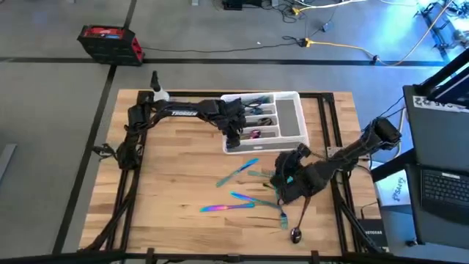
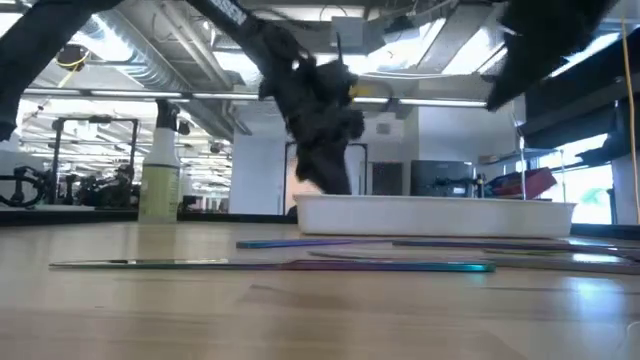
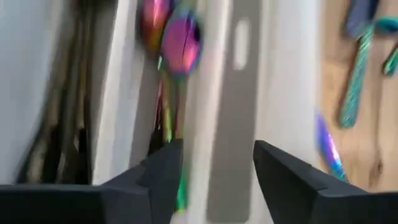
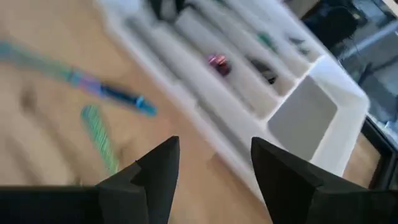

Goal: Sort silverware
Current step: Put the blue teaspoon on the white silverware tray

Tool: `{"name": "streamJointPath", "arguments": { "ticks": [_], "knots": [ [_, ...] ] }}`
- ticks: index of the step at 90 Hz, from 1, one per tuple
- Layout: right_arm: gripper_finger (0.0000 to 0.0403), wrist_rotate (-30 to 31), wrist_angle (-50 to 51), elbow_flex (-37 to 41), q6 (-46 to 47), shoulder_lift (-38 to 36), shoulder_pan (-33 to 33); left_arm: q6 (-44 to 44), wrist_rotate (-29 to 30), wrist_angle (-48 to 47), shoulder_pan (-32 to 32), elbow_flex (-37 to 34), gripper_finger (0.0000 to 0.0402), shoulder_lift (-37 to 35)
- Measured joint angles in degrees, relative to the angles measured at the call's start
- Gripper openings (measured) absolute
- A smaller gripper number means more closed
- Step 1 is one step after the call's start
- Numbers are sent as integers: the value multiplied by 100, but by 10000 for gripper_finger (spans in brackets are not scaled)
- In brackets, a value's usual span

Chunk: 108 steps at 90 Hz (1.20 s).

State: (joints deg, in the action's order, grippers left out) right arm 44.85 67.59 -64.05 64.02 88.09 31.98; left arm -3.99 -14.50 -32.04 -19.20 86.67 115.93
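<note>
A rainbow knife [image 1: 227, 207] lies toward the table's front edge, its long axis running left to right. More silverware [image 1: 248, 170] is scattered between it and the white tray [image 1: 292, 126]. The left gripper [image 1: 233, 136] hangs over the tray with fingers apart, holding nothing. The right gripper [image 1: 282, 178] hovers open and empty above the scattered pieces. The tray's spoons [image 3: 177, 37] lie with their bowls toward its right end.

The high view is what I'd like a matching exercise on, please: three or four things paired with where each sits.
Things:
1. left gripper
2. right gripper
3. dark spoon
4. spray bottle

Places:
A. table's far left corner
B. over the white tray
C. near table edge, right
D. over loose silverware, below the tray

Pairs: 1-B, 2-D, 3-C, 4-A
</note>
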Motion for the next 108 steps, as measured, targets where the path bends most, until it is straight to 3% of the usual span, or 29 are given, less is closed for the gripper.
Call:
{"name": "streamJointPath", "arguments": {
  "ticks": [19,27,37,49,60,68,87,108],
  "knots": [
    [184,-717,-71,0,-152,730,727,-71,1001,467,358,0,186,-501],
    [184,-716,-68,0,-104,1089,1022,174,1074,1150,634,-3,186,-720],
    [183,-543,-68,128,343,1482,1381,284,966,2704,1129,-246,186,-937],
    [166,-387,-83,600,1734,1524,1859,422,817,4666,1687,-854,186,-1033],
    [147,-313,-274,1023,2505,1477,2204,1056,171,7174,2026,-1885,186,-964],
    [140,-185,-850,1270,2415,1471,2280,1383,228,8462,2217,-2701,186,-905],
    [138,63,-2270,1630,1975,1349,2276,2106,885,8498,2432,-3925,186,-855],
    [138,96,-3797,2220,1972,1297,2263,2267,1258,8555,2715,-4304,186,-858]
  ]
}}
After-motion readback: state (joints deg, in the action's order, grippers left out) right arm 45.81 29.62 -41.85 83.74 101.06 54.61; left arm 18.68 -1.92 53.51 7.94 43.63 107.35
